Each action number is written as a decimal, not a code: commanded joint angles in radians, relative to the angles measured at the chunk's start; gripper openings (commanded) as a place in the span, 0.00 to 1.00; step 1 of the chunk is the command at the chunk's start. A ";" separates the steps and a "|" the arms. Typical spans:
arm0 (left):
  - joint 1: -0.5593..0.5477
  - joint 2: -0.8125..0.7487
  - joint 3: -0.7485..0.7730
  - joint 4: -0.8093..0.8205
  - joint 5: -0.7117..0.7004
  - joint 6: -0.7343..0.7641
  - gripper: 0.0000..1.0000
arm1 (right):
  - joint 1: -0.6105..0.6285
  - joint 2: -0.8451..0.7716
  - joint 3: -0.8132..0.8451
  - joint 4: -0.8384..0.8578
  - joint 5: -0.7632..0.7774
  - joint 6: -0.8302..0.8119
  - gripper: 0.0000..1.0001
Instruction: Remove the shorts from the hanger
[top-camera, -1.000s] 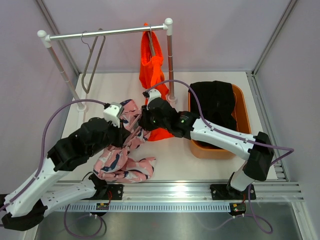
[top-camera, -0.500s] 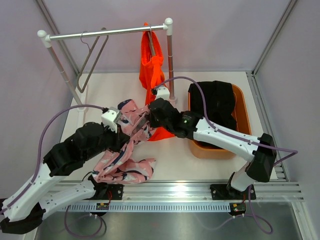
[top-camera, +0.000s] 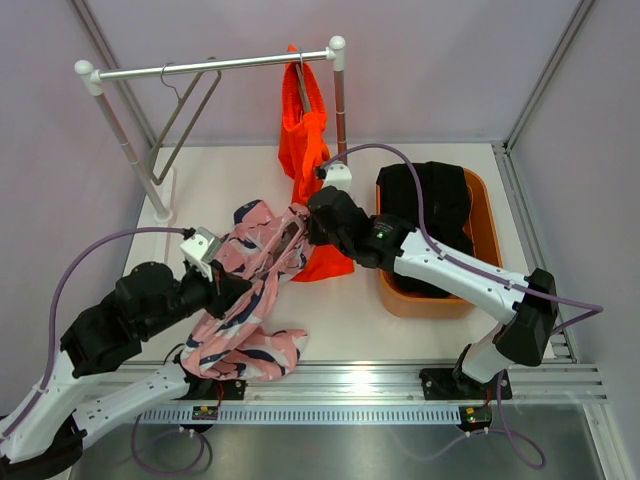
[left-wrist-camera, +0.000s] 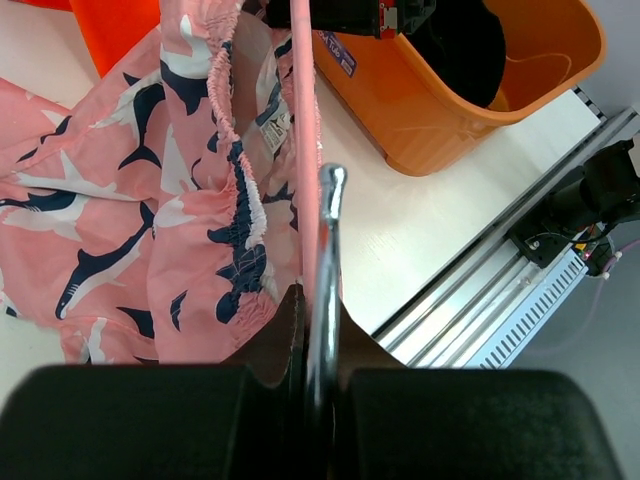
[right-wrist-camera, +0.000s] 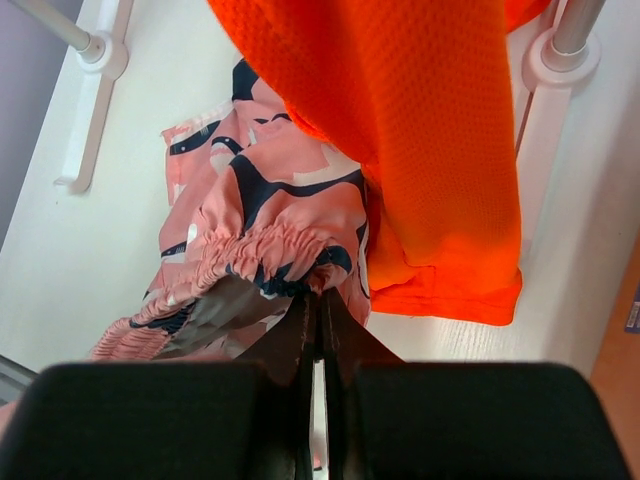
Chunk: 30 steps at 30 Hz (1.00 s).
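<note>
Over the desk (top-camera: 355, 318) the pink shorts (top-camera: 250, 272) are pinched at the waistband (right-wrist-camera: 250, 255) by the right claw (right-wrist-camera: 320, 300), their hanger (left-wrist-camera: 327, 230) clamped in the left claw (left-wrist-camera: 318, 320), seemingly so both can be drawn apart.

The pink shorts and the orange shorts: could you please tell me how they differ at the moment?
The pink shorts carry a navy-and-white print; the orange shorts are plain. The pink shorts lie low over the table, right gripper shut on them, left gripper on their hanger; the orange shorts hang from the rail, held by neither. Both are soft cloth.
</note>
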 joint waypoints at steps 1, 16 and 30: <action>-0.008 -0.024 0.039 0.031 0.023 0.009 0.00 | -0.034 -0.005 0.032 0.022 0.032 -0.016 0.00; -0.008 0.097 -0.087 0.544 -0.312 -0.059 0.00 | 0.413 -0.059 0.031 0.017 0.110 -0.006 0.00; -0.006 0.295 0.005 0.902 -0.542 0.056 0.00 | 0.661 0.010 0.128 0.002 0.124 -0.047 0.00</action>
